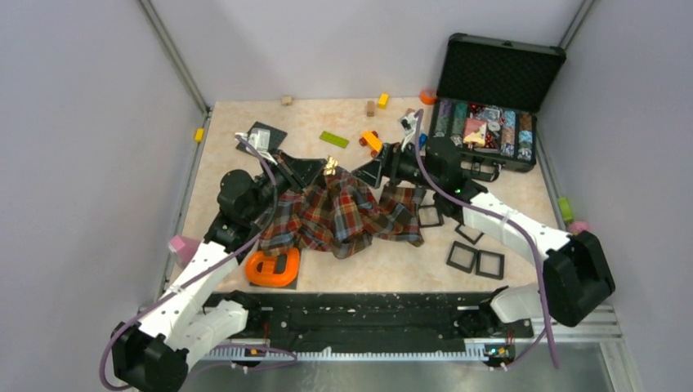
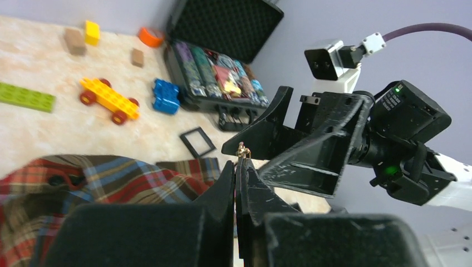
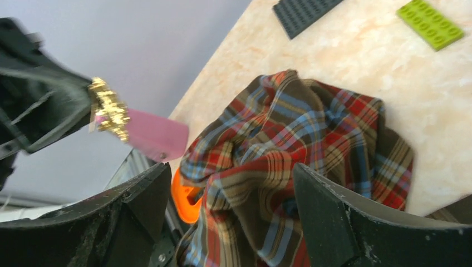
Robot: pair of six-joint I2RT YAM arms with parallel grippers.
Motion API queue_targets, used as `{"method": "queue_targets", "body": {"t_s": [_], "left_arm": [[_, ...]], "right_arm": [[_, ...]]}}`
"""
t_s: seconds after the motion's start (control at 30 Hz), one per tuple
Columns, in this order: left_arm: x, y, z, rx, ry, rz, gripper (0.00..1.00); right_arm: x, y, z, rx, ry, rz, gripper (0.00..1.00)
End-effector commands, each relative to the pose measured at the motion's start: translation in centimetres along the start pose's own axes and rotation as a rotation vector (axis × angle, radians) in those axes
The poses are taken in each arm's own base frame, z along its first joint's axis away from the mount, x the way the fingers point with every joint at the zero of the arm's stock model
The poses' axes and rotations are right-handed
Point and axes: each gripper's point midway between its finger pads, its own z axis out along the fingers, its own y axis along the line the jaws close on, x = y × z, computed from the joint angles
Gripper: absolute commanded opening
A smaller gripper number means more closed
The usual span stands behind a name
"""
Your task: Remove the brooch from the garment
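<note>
The plaid garment (image 1: 343, 214) lies crumpled mid-table; it also shows in the left wrist view (image 2: 83, 181) and the right wrist view (image 3: 289, 161). My left gripper (image 1: 328, 169) is shut on the tiny gold brooch (image 1: 331, 166), held above the cloth and clear of it. The brooch sticks out of the closed fingertips in the left wrist view (image 2: 243, 150) and shows in the right wrist view (image 3: 109, 109). My right gripper (image 1: 365, 173) is open and empty, just right of the brooch, with the garment below its fingers (image 3: 334, 217).
An orange tape holder (image 1: 272, 267) sits near the front left. Black square frames (image 1: 474, 258) lie at the right. An open black case (image 1: 490, 114) stands at the back right. Toy bricks, a yellow wheeled brick (image 2: 108, 99) and a green plate (image 1: 333, 139) lie at the back.
</note>
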Motion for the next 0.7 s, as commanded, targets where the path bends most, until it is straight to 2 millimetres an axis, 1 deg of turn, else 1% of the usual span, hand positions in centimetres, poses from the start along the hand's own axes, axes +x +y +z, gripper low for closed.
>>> {"method": "queue_targets", "body": {"t_s": [0.0, 0.03, 0.07, 0.13, 0.3, 0.37, 0.4, 0.43, 0.5, 0.6, 0.67], "left_arm": [[0.4, -2.5, 0.0, 0.11, 0.052, -0.111, 0.0], [0.3, -2.7, 0.0, 0.122, 0.053, -0.128, 0.0], [0.4, -2.9, 0.0, 0.131, 0.056, -0.143, 0.0], [0.6, -3.1, 0.1, 0.142, 0.069, -0.174, 0.0], [1.1, -3.9, 0.4, 0.204, 0.09, -0.253, 0.0], [1.4, -3.9, 0.5, 0.216, 0.097, -0.268, 0.0], [1.4, -4.0, 0.6, 0.222, 0.098, -0.268, 0.0], [1.5, -4.0, 0.7, 0.227, 0.101, -0.271, 0.0], [1.6, -4.0, 0.8, 0.233, 0.104, -0.271, 0.0], [1.8, -3.9, 0.9, 0.234, 0.108, -0.274, 0.0], [1.8, -3.9, 0.9, 0.24, 0.109, -0.275, 0.0]], "right_arm": [[-2.4, 5.2, -3.0, -0.2, -0.1, -0.051, 0.85], [-2.5, 5.9, -3.4, -0.229, -0.107, -0.046, 0.86], [-2.8, 6.7, -3.9, -0.26, -0.117, -0.044, 0.89], [-3.0, 7.7, -4.3, -0.303, -0.121, -0.029, 0.91], [-2.7, 8.0, -3.6, -0.335, -0.088, 0.026, 0.9], [-2.6, 8.1, -3.3, -0.351, -0.085, 0.048, 0.86], [-2.4, 8.2, -3.1, -0.354, -0.081, 0.053, 0.82], [-2.5, 8.2, -3.0, -0.353, -0.087, 0.058, 0.76], [-2.6, 8.1, -2.7, -0.351, -0.094, 0.069, 0.7], [-2.7, 8.2, -2.4, -0.352, -0.096, 0.076, 0.62], [-2.8, 8.3, -2.2, -0.35, -0.095, 0.076, 0.6]]}}
